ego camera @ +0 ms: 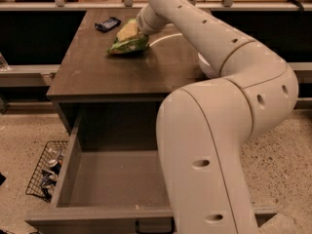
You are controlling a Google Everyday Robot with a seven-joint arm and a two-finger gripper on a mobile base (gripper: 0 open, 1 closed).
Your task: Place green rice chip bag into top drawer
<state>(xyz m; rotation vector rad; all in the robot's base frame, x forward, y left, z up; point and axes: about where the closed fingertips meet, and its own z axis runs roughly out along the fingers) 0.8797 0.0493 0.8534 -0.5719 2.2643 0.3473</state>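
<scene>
The green rice chip bag (127,41) lies on the dark wooden tabletop (97,74), toward its back middle. My gripper (138,32) is at the bag's right end, at the tip of the white arm that reaches over from the right; it touches or overlaps the bag. The top drawer (73,160) is pulled wide open below the table's front edge, and its inside looks bare. Its front panel with the small black handle (154,226) is at the bottom of the view. My arm hides the drawer's right part.
A small dark candy bar (107,23) lies at the table's back, left of the bag. A white bowl (204,68) shows partly behind my arm at the right. A black wire basket (45,172) stands on the speckled floor left of the drawer.
</scene>
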